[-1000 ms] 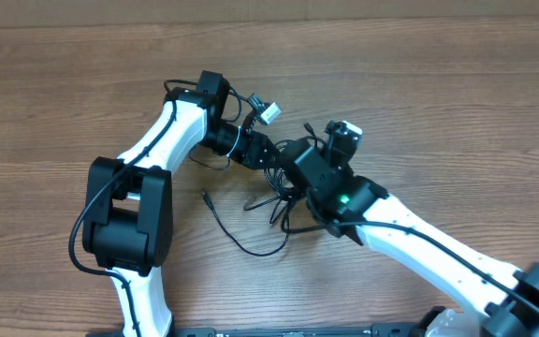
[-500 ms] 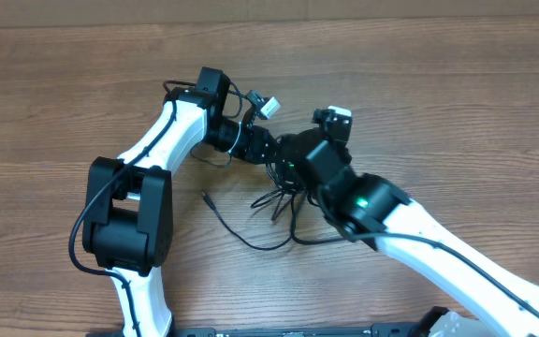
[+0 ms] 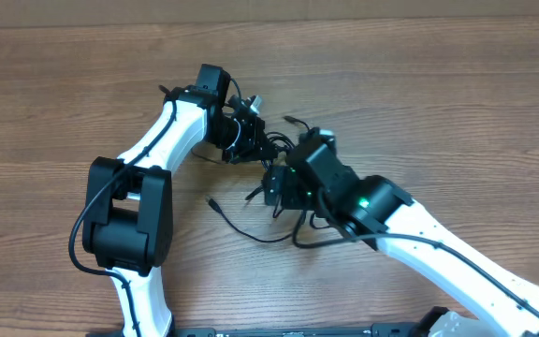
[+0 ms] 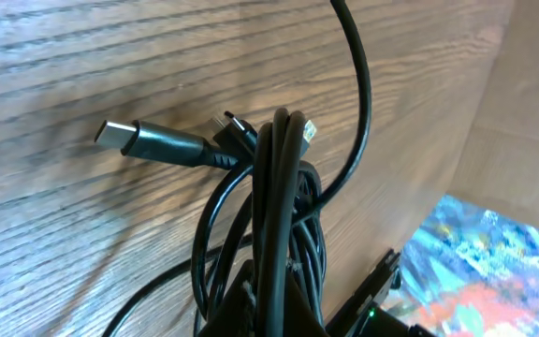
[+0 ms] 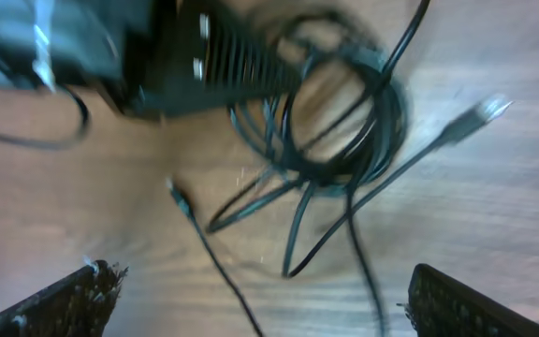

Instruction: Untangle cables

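The right gripper (image 5: 268, 298) hangs with its fingers spread wide above the wooden table (image 3: 438, 94). Just beyond it, the cables (image 5: 344, 131) hang in a tangled loop above the table, loose ends trailing out. Farther on, the left gripper (image 3: 249, 140) is clamped tight on the bundle, with a plug (image 4: 148, 142) sticking out sideways

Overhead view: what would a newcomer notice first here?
A tangled bundle of thin black cables is pinched in the left end effector at the middle of the brown wooden table. A black plug with a silver tip pokes out of it, and the right end effector gapes open above the loose loops.
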`<state>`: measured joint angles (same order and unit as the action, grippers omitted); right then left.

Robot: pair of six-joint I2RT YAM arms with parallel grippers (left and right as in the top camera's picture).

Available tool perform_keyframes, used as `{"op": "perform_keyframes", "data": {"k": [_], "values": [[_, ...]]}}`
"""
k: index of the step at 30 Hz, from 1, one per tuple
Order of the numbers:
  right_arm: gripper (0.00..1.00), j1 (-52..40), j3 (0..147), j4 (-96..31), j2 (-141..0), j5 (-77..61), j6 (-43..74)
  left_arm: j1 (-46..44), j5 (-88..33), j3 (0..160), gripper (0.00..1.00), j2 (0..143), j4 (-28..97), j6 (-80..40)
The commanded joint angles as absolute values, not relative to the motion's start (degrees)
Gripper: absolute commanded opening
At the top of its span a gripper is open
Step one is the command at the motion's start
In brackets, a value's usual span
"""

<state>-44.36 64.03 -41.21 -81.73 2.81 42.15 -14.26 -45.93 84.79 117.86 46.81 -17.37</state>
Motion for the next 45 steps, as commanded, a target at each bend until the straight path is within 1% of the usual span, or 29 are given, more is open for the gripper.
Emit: {"op": "perform_keyframes", "data": {"k": [1,4,7,15,17,18,20,23,25,28,31,32,33,34,35,36,38,40,42,45], "values": [[0.98,-44.66,63.29,-40.25,-85.21,-5.39,41.93,-14.28,-45.43,86.04,0.04,116.11,46.61,-21.08],[0.94,-44.69,63.29,-39.68,-87.94,-7.86,42.24,-14.28,-45.43,86.04,0.04,116.11,46.59,-22.68],[0.91,-44.69,63.26,-39.94,-90.13,-7.81,45.30,-14.28,-45.43,86.04,0.04,116.11,46.61,-22.79],[0.89,-44.69,63.26,-39.29,-93.01,-7.86,46.68,-14.28,-45.43,86.04,0.04,116.11,46.46,-22.79],[0.85,-44.73,63.26,-39.16,-93.51,-7.84,46.68,-14.28,-45.43,86.04,0.04,116.11,46.44,-22.79],[0.81,-44.73,63.26,-39.00,-93.82,-7.84,46.65,-14.28,-45.43,86.04,0.04,116.11,46.44,-22.79],[0.77,-44.73,63.26,-38.61,-93.93,-7.79,46.65,-14.28,-45.45,86.04,0.04,116.11,46.44,-22.79],[0.67,-44.73,63.26,-37.60,-94.15,-6.94,46.68,-14.28,-45.45,86.04,0.04,116.11,46.46,-22.79],[0.63,-44.93,63.20,-37.34,-94.56,-5.04,46.89,-14.28,-45.45,86.04,0.04,116.11,46.46,-22.79],[0.64,-45.71,62.57,-36.38,-96.12,-1.74,50.22,-14.28,-45.45,86.04,0.04,116.11,46.46,-22.79],[0.63,-46.54,61.69,-34.04,-98.65,-1.58,53.49,-14.28,-45.45,86.04,0.04,116.11,46.46,-22.79],[0.62,-46.74,61.60,-33.61,-99.46,-1.56,53.84,-14.28,-45.45,86.04,0.04,116.11,46.46,-22.76],[0.51,-46.85,61.56,-32.73,-100.44,-1.58,53.82,-14.28,-45.45,86.04,0.04,116.11,46.44,-22.79],[0.35,-46.87,61.56,-32.29,-100.77,-1.63,53.82,-14.28,-45.45,86.04,0.04,116.11,46.44,-22.76],[0.15,-46.87,61.56,-32.08,-100.79,-1.85,53.82,-14.28,-45.45,86.04,0.04,116.11,46.44,-22.76],[0.04,-46.74,61.58,-31.68,-100.66,-2.68,53.78,-14.28,-45.43,86.04,0.04,116.11,46.41,-22.74],[0.04,-46.44,62.04,-31.57,-99.96,-5.08,53.12,-14.26,-44.58,86.04,0.04,116.11,46.30,-22.72],[0.04,-45.91,62.81,-31.57,-98.76,-8.78,50.35,-14.26,-41.17,86.04,0.04,116.11,45.91,-21.80],[0.04,-44.93,63.64,-31.53,-96.71,-14.06,47.31,-14.26,-37.98,86.04,0.04,116.11,45.34,-18.31],[0.04,-42.72,64.69,-31.53,-93.01,-22.65,43.70,-14.26,-37.93,86.04,0.04,116.11,45.15,-13.10]]}}
